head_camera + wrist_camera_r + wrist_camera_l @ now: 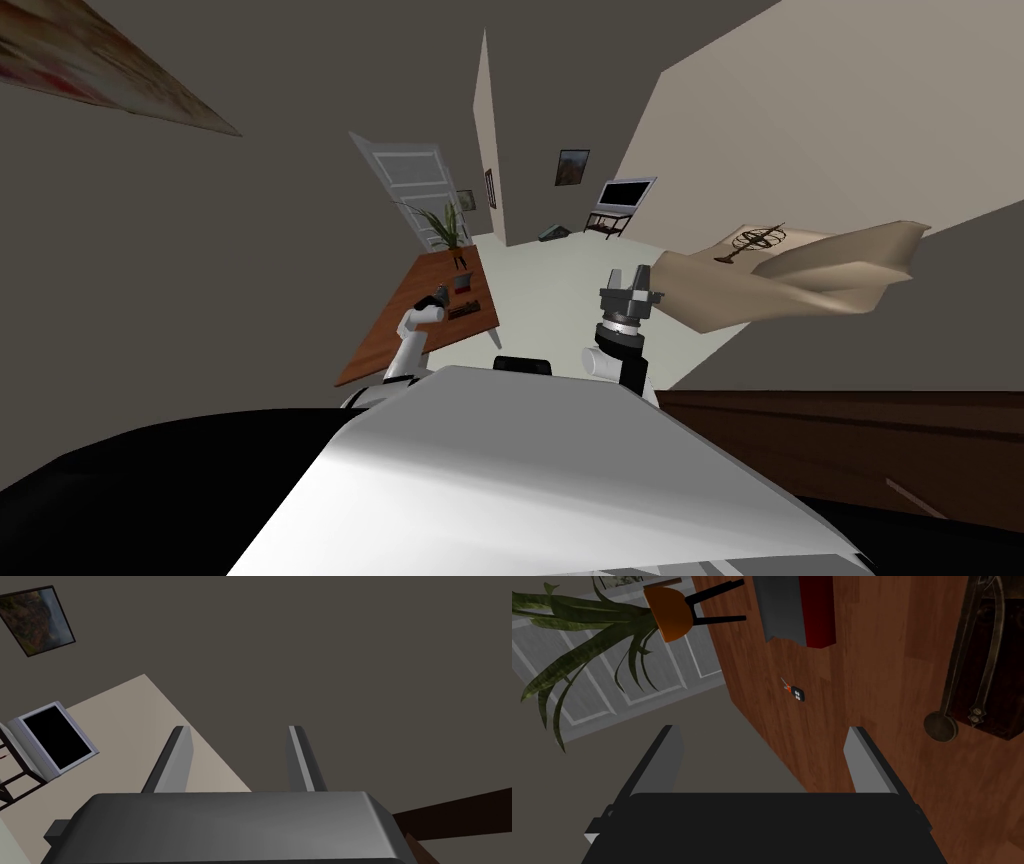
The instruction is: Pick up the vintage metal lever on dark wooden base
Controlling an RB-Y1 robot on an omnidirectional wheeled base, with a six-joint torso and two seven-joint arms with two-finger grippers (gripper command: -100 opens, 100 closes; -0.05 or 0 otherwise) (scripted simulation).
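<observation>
Lever (974, 671) on wooden table (872, 676) | lies beside left pincer (762, 730), outside its gap | fingers spread apart

Both arms raised out front, fingers spread on both.
Left arm (410, 338) reaches forward and out to its own side, white forearm sloping up to the wrist. The left gripper (762, 729) points ahead and down, with its fingers (662, 758) parallel and standing wide apart. Right arm (622, 335) is tucked closer to the chest, elbow bent and forearm near vertical. The right gripper (628, 275) aims up and forward with its wrist straight, and its two fingers (175, 758) are likewise parted, blades parallel.
</observation>
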